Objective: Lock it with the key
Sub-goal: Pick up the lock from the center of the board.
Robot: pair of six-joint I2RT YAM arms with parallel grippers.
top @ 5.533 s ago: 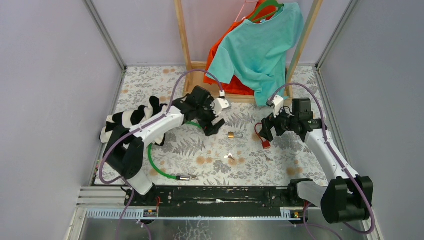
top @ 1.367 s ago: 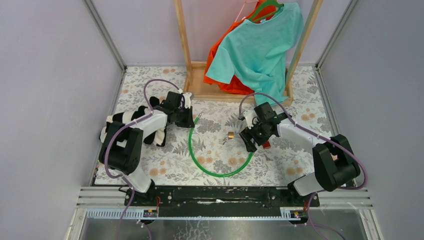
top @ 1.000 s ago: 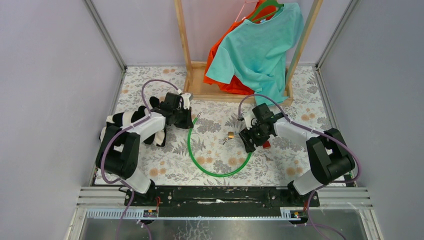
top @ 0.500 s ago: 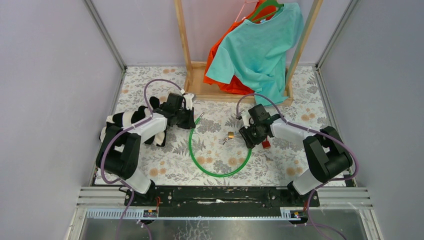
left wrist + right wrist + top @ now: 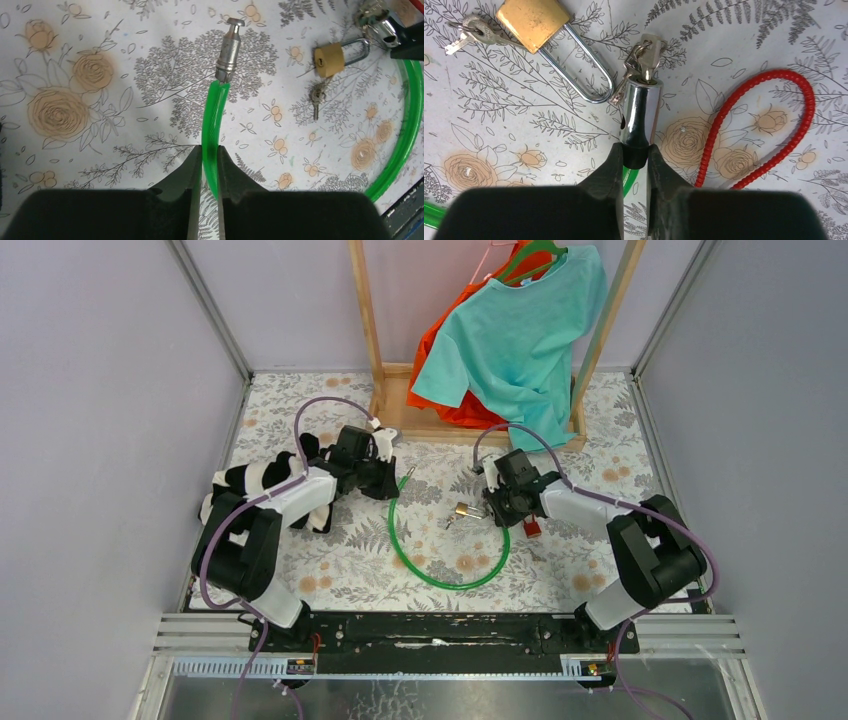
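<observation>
One green cable (image 5: 213, 125) ends in chrome barrel (image 5: 640, 112).

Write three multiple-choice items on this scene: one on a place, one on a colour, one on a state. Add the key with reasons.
1. Where is the brass padlock?
A. On the table, beside the lock barrel
B. On the rack
C. On a shirt

2. What colour is the cable in the left gripper?
A. Red
B. Green
C. Black

3. How is the right gripper?
A. Open above the table
B. Shut on the brass padlock
C. Shut on the lock barrel

Key: A, it lies on the floral surface next to the barrel; B, green cable sits between the fingers; C, both fingers clamp the barrel's base.
</observation>
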